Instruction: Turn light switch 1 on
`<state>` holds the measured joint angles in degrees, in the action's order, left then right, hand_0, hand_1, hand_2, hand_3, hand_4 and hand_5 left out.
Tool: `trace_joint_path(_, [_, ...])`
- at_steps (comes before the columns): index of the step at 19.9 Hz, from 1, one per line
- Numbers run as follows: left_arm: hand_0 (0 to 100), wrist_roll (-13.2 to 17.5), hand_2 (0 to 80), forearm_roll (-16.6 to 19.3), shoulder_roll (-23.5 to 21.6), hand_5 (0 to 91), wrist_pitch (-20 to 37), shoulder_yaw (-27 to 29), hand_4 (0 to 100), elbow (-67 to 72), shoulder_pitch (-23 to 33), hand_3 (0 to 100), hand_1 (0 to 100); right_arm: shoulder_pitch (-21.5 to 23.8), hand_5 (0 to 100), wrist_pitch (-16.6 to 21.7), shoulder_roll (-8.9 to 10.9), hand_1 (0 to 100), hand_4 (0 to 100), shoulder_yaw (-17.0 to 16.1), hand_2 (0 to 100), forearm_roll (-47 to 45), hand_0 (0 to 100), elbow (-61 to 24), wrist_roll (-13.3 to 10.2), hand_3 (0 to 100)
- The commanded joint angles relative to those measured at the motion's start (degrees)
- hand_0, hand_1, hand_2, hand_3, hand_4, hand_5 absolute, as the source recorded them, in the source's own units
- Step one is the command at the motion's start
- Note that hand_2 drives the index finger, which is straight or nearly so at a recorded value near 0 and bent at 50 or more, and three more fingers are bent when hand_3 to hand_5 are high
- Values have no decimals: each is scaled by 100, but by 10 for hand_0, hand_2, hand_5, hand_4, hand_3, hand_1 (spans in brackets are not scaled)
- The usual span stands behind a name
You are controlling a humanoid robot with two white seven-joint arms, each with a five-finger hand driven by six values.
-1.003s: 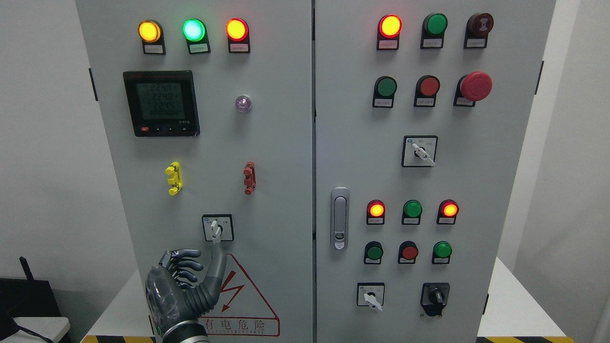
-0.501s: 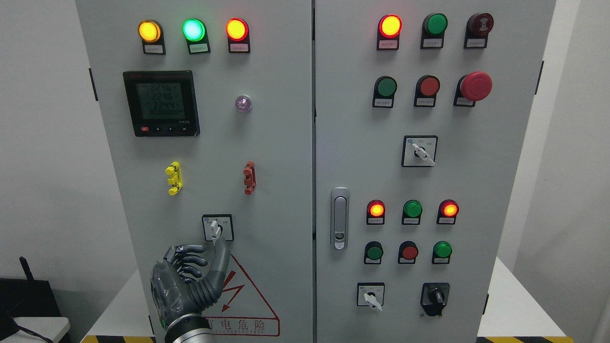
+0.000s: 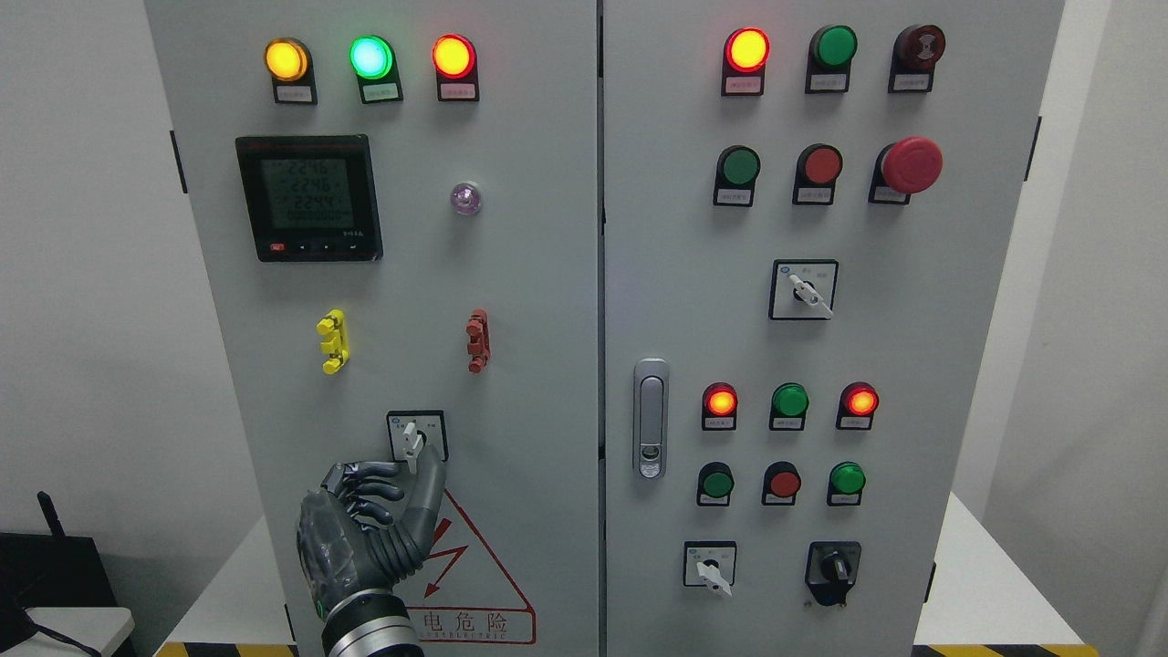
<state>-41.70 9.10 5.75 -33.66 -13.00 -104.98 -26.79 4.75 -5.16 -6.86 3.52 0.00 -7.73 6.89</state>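
A small rotary switch [image 3: 416, 437] with a white lever sits in a black-framed square low on the left door of the grey control cabinet [image 3: 511, 301]. Its lever stands about upright. My left hand [image 3: 370, 525] is raised in front of the door just below the switch. Its fingers are curled and hold nothing. The fingers [image 3: 370, 482] reach up to the lower left of the switch and the thumb tip is at the frame's lower edge. The right hand is not in view.
Lit yellow, green and red lamps [image 3: 369, 57] and a digital meter [image 3: 308, 197] are above. Yellow [image 3: 332, 341] and red [image 3: 477, 339] clips stick out mid-door. The right door carries push buttons, an emergency stop [image 3: 911, 165], a handle [image 3: 650, 417] and three more rotary switches.
My left hand has risen and shifted right toward the switch. Its thumb tip now reaches the switch frame's lower edge. The lever has not turned.
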Motion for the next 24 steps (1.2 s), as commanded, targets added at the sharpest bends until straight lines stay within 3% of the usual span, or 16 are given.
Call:
trace_joint_path(1, [125, -14, 550, -49, 14, 813, -27, -27, 862, 126, -63, 737, 602, 0, 0, -3, 0, 389, 0, 0, 0, -106, 120, 0, -3, 0])
trace_joint_path(24, [165, -23, 556, -251, 31, 810, -168, -19, 864, 206, -256, 735, 523, 0, 0, -3, 0, 389, 0, 0, 0, -106, 120, 0, -3, 0])
